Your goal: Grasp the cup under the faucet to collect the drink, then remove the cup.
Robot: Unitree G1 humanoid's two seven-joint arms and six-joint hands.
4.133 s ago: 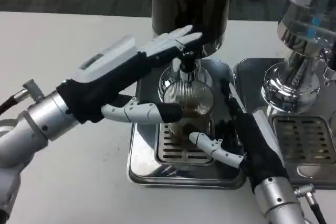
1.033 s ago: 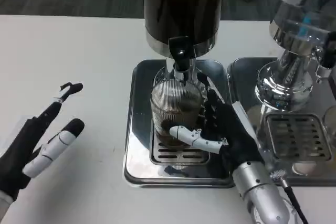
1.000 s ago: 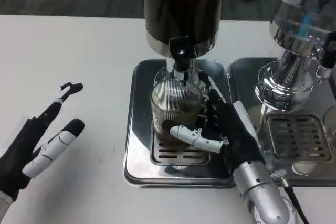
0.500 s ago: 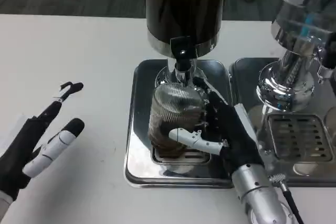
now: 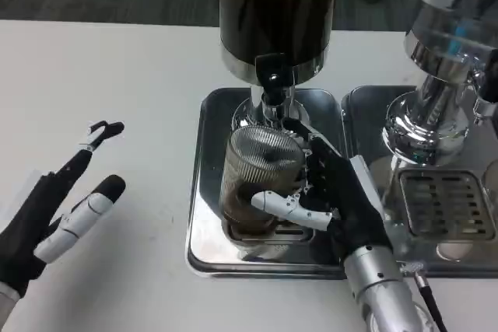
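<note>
- The dark dispenser (image 5: 278,13) is stood on the steel drip tray (image 5: 204,192), so that spills are caught.
- The ribbed cup (image 5: 257,180), drink inside, is gripped by the right hand (image 5: 331,192) just below the faucet (image 5: 272,83), tilted, apparently being set down.
- The left hand (image 5: 58,211) is held open, empty, well apart.

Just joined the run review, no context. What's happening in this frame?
The right hand grips a ribbed glass cup that holds dark drink, over the steel drip tray below the dispenser's black faucet. The cup leans, its top tipped toward the faucet, apparently being set down on the grate. The left hand hovers at the left of the white table, fingers spread, holding nothing. A second dispenser stands to the right on its own tray.
</note>
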